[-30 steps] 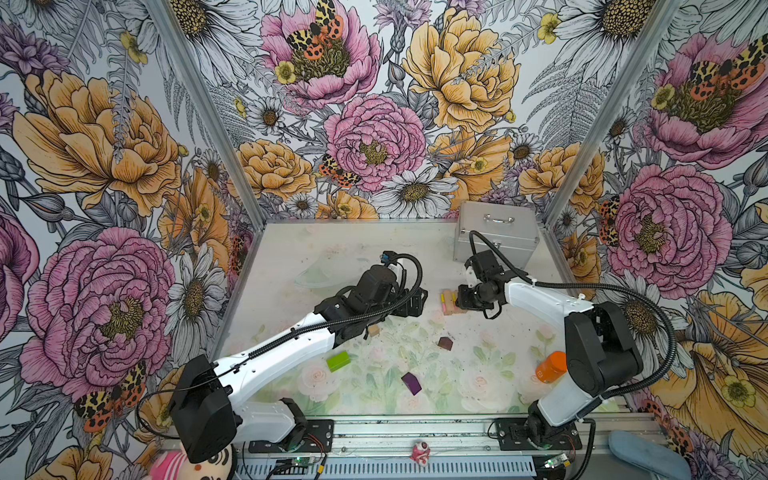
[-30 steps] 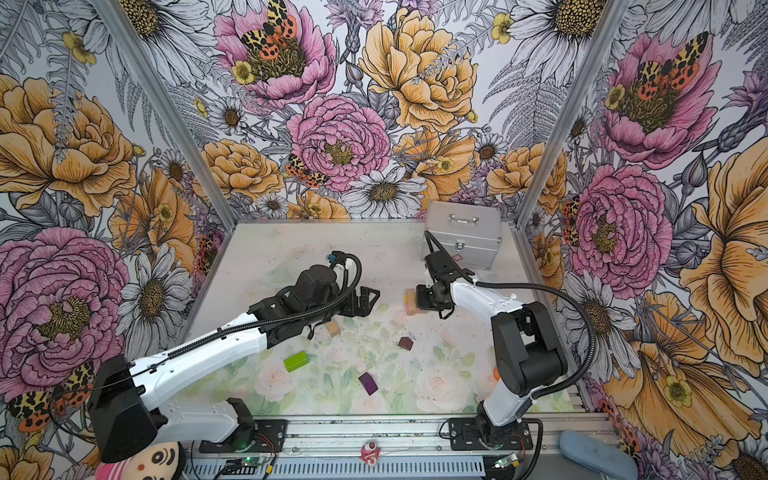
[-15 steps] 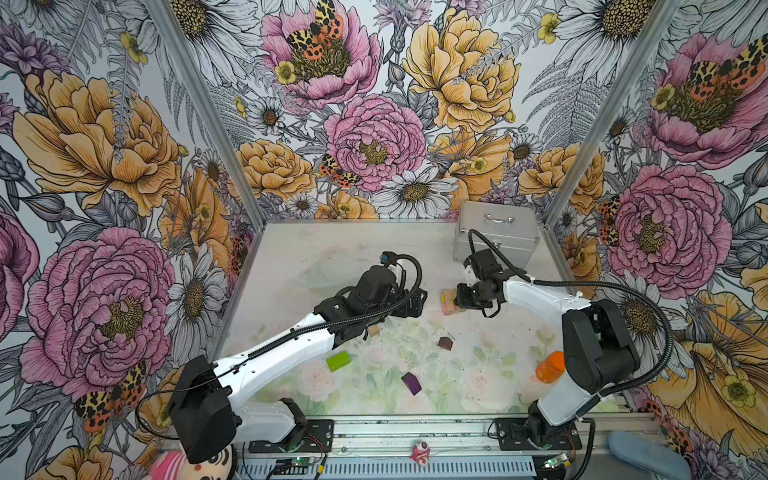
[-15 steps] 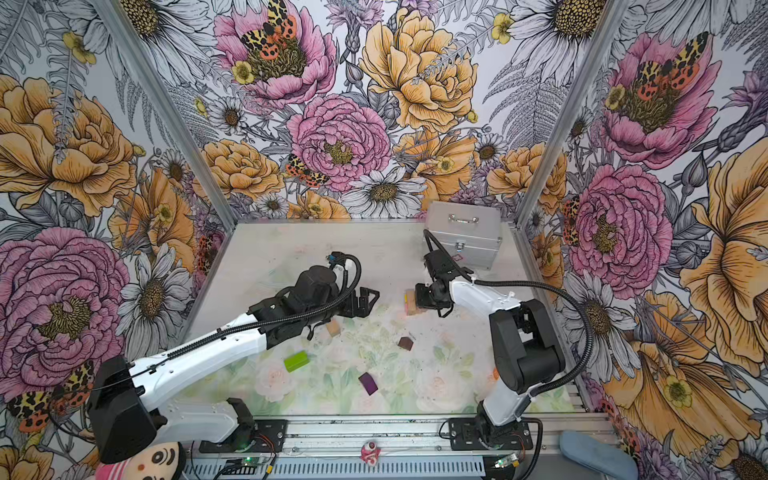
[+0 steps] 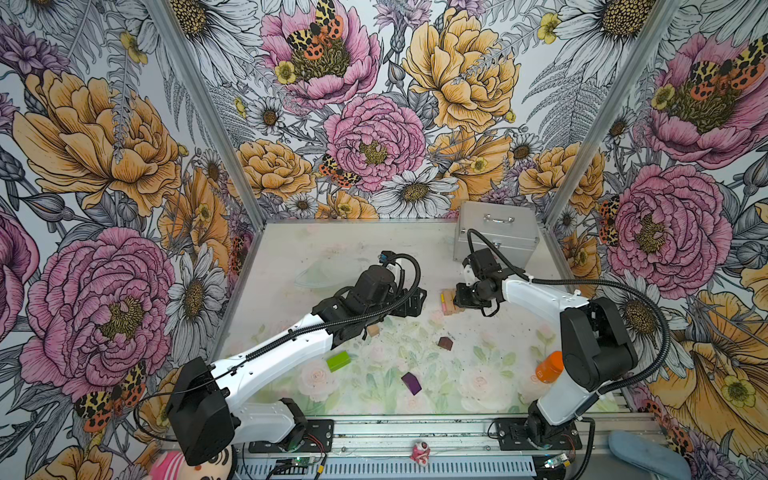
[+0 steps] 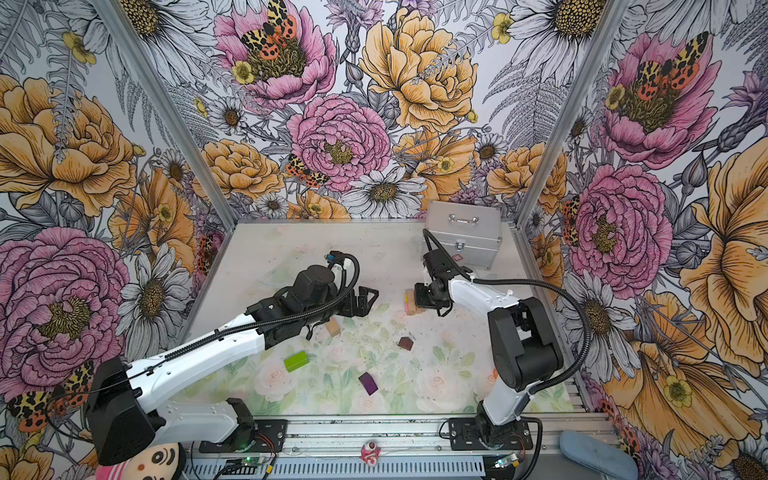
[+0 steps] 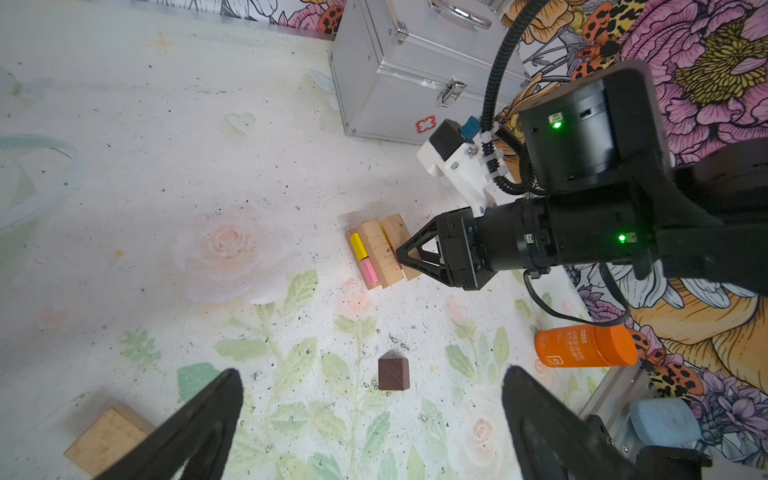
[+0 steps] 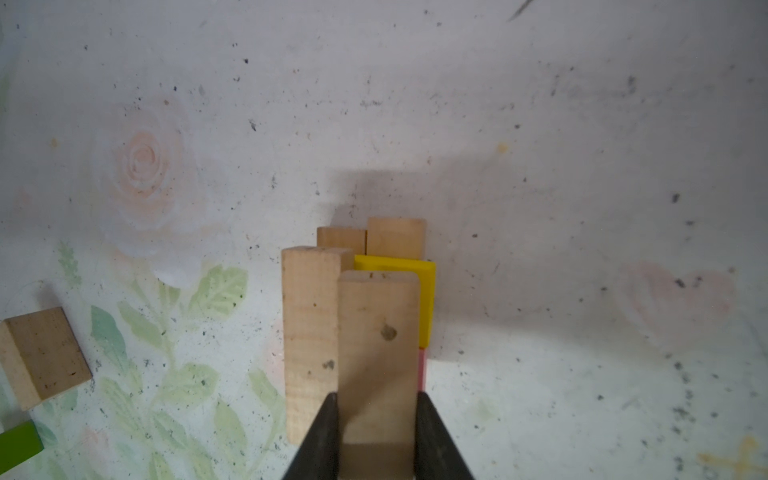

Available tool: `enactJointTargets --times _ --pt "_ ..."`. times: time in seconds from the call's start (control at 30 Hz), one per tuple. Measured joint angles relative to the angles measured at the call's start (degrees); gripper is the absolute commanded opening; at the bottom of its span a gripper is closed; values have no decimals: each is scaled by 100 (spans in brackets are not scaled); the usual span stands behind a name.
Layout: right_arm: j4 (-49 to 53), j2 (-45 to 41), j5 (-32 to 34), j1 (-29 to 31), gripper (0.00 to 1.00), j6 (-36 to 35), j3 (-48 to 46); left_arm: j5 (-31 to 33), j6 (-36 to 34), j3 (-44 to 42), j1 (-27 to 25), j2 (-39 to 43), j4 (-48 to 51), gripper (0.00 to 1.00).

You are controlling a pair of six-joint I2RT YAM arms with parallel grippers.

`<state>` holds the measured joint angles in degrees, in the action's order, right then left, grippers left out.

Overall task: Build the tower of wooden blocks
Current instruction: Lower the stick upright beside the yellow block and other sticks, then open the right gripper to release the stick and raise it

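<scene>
Silver case (image 5: 496, 237) behind wood block tower (image 5: 449, 307) | orange bottle (image 5: 548, 368) well apart

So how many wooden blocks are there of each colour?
Tan blocks: 5 that show
Yellow block: 1
Pink block: 1
Green block: 1
Purple block: 1
Dark brown block: 1
Total: 10

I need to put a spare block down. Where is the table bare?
Bare: the table at back left, between the back wall and the left arm. Crowded: the middle, where the right claw holds a block at the stack, and the front, with loose blocks.
</scene>
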<state>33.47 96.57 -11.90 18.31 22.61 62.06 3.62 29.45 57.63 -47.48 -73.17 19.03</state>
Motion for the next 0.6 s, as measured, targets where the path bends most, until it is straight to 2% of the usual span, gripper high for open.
enactJointTargets --times 0.6 --pt "-17 72 -4 0 38 -22 48 0 -2 0 0 0 2 97"
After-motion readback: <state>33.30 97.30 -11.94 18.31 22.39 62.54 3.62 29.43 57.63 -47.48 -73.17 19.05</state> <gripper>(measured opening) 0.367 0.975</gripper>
